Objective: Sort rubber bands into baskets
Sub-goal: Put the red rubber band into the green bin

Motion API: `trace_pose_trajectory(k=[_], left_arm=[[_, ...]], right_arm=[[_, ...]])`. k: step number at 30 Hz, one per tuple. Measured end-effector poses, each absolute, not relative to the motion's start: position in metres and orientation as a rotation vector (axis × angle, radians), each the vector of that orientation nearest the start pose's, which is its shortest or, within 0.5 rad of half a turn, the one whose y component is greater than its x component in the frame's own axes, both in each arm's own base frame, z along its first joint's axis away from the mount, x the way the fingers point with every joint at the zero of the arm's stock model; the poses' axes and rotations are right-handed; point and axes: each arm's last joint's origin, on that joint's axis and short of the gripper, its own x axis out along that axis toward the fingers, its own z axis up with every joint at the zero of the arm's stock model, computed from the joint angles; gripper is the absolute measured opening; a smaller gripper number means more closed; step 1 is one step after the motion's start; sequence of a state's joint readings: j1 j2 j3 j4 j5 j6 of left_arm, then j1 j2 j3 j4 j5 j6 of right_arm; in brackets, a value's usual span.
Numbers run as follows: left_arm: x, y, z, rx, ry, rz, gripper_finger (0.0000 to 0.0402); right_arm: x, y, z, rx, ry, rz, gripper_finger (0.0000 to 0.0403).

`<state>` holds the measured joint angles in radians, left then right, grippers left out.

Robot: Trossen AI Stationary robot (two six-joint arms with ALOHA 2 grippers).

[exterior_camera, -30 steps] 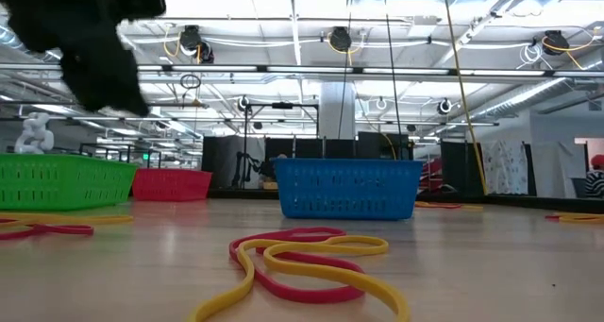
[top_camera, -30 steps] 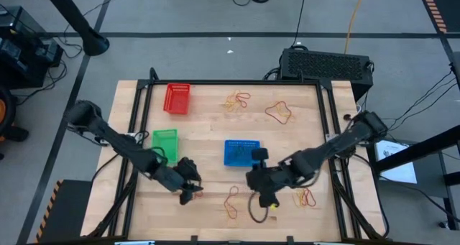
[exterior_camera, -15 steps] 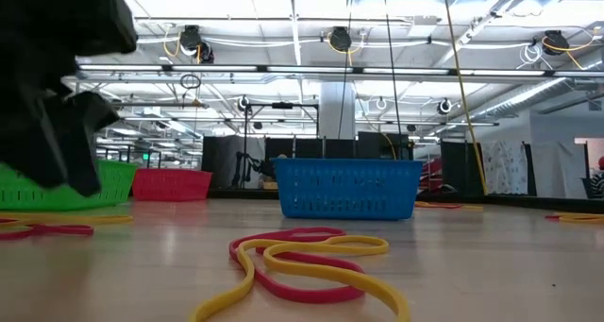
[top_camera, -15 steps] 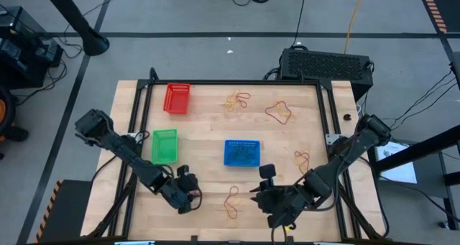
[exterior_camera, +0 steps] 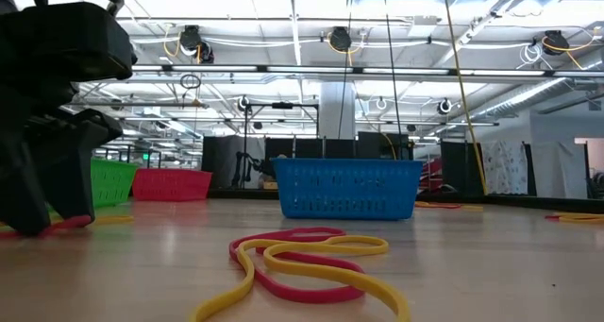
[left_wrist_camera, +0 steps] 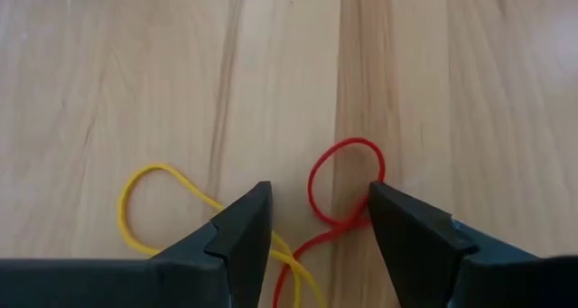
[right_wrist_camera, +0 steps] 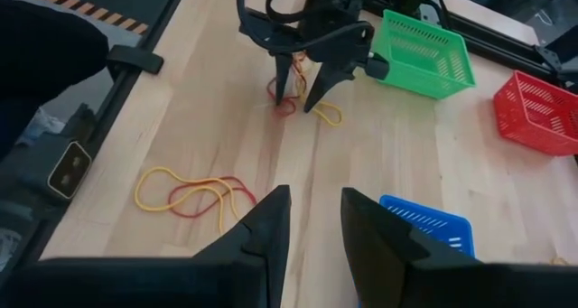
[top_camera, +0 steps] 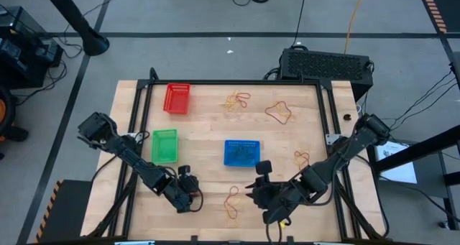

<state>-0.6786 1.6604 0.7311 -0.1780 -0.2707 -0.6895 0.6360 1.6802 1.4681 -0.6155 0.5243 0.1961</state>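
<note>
A pale wooden tabletop (top_camera: 287, 141) is carrying three perforated plastic baskets, the red one (top_camera: 177, 98), the green one (top_camera: 164, 145) and the blue one (top_camera: 241, 152), spaced apart, probably so each colour gets its own bin. The left gripper (left_wrist_camera: 314, 219) is pointing down at a slant, fingers spread and straddling a thin red rubber band (left_wrist_camera: 341, 183); a thin yellow rubber band (left_wrist_camera: 153, 204) is lying just outside one finger. The right gripper (right_wrist_camera: 314, 219) is hanging well above the table with fingers parted, holding nothing.
</note>
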Motion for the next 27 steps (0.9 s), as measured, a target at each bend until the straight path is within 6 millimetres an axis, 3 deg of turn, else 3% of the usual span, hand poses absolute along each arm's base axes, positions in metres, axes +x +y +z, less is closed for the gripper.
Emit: trace_pose_trajectory(k=[5, 13, 17, 27], left_arm=[[0.223, -0.171, 0.120, -0.119, 1.048, -0.013, 0.0162], [0.226, -0.174, 0.122, -0.128, 1.010, -0.044, 0.0013], [0.230, -0.178, 0.131, -0.117, 0.955, -0.080, 0.0010], [0.241, -0.184, 0.190, -0.048, 0.730, -0.146, 0.0004]], right_arm=[[0.302, 0.205, 0.305, -0.261, 0.691, 0.037, 0.0093], [0.302, 0.205, 0.305, -0.267, 0.690, 0.040, 0.0093], [0.302, 0.205, 0.305, -0.267, 0.691, 0.040, 0.0093], [0.301, 0.205, 0.305, -0.268, 0.691, 0.041, 0.0093]])
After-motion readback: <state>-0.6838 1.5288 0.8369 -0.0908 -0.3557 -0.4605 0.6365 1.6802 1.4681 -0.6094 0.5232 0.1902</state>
